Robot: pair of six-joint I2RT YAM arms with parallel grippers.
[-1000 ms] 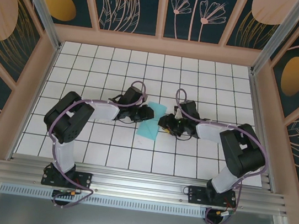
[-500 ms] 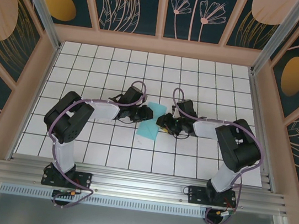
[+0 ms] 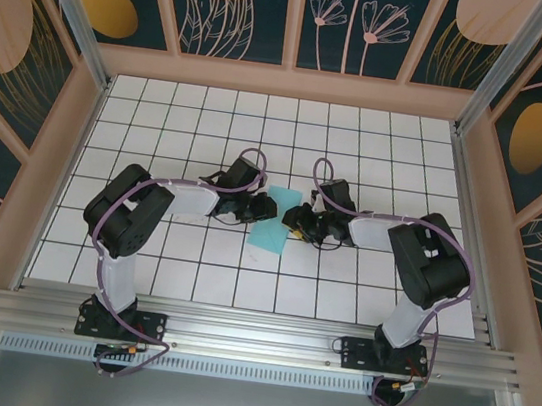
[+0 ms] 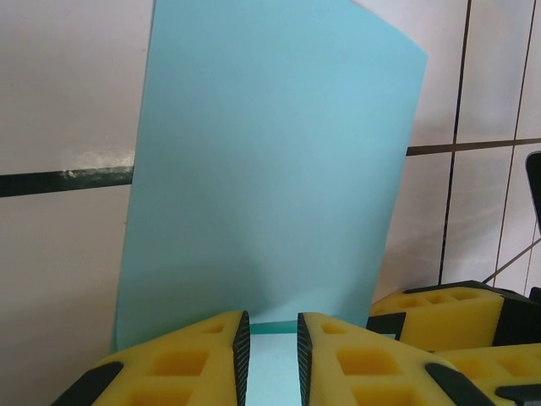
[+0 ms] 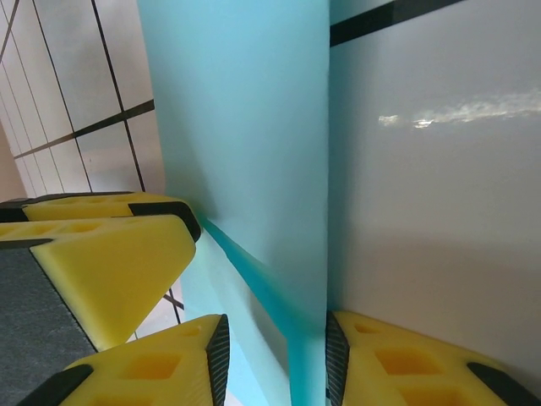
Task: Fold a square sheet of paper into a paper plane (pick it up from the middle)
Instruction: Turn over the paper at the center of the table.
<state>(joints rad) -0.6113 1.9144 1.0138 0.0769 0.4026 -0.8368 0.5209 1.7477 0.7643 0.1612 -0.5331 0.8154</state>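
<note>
White gridded tabletop (image 3: 159,137), walled in by panels printed with leaves and flowers, holds the square sheet of paper (image 3: 268,235) near its centre, between the two arms.

Over the last second the right arm has swung its elbow inward. The right gripper (image 3: 296,219) has crept only slightly leftward, staying at the sheet's right edge. The left gripper (image 3: 266,207) has hardly moved from its post at the sheet's left edge, and the sheet itself lies where it did. The two grippers now face each other across the middle of the paper.

From the left wrist, the sheet (image 4: 270,169) rises in front of the camera as a gently bowed wall. Its lower edge runs into the narrow slit between the yellow foam fingers (image 4: 194,359), which stand close together. Whether their pads really pinch the paper, I cannot tell.

From the right wrist, the sheet (image 5: 245,127) also stands steeply. A darker line, seemingly a bend or edge, leads down into the gap between that gripper's own fingers (image 5: 406,368). These are plainly apart, with paper lying between them unclamped.

This looks like the approach finishing: the right side has arrived and probably needs only to close before the sheet can be lifted or creased from its middle. No pointed dart shape exists yet, so the folding is at an early stage.
</note>
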